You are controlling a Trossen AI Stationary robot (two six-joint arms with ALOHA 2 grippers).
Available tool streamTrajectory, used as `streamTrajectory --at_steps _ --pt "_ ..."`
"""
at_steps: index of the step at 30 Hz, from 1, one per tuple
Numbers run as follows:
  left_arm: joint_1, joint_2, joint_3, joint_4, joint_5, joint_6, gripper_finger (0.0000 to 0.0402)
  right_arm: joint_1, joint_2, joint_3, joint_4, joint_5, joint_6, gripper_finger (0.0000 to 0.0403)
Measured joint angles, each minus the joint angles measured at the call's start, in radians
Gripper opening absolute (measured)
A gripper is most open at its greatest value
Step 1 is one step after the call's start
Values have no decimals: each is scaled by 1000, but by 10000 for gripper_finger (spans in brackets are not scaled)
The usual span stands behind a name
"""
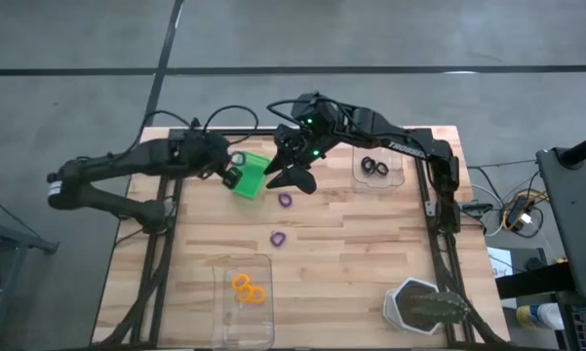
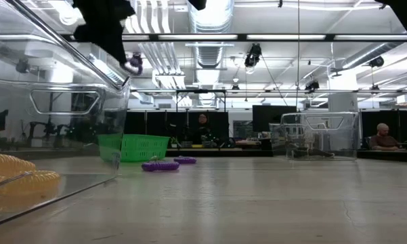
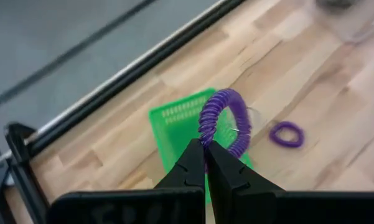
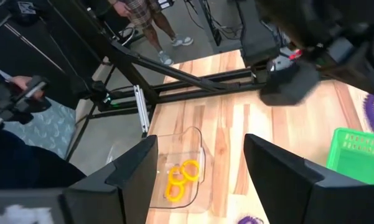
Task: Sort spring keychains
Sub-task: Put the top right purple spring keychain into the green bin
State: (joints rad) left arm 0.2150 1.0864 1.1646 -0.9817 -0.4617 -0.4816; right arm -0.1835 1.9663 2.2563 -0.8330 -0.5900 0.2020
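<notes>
My left gripper point(image 1: 234, 168) is shut on a purple spring keychain point(image 3: 224, 119), held in the air over the small green bin point(image 1: 250, 175); the low view shows the ring point(image 2: 134, 64) high above the bin point(image 2: 134, 146). My right gripper point(image 1: 294, 176) is open and empty, just right of the bin; its fingers point(image 4: 130, 177) stand wide apart. Two more purple keychains point(image 1: 285, 200) point(image 1: 278, 238) lie flat on the table. Orange keychains point(image 1: 249, 290) lie in a clear tray at the near edge. Black ones point(image 1: 375, 168) lie in a clear tray at the far right. My left gripper pinches the purple keychain's coil at one spot on its rim point(image 3: 205, 138) between its two fingers, which slant down from the table's left. The ring stands out beyond the fingertips, lifted clear above the green bin.
A hexagonal white-rimmed dish point(image 1: 414, 304) with something dark in it sits at the near right corner. The two arms are close together over the far middle of the table. Bare wood point(image 1: 371, 249) lies between the trays. People show beyond the table point(image 4: 12, 93).
</notes>
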Motion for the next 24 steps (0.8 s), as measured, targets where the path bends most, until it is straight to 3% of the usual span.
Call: streamTrajectory --at_steps 9,24 --pt "136 100 -108 138 134 32 0 7 0 -43 0 0 4 232" --pt "208 385 -123 175 215 118 0 22 0 -56 0 0 -4 233"
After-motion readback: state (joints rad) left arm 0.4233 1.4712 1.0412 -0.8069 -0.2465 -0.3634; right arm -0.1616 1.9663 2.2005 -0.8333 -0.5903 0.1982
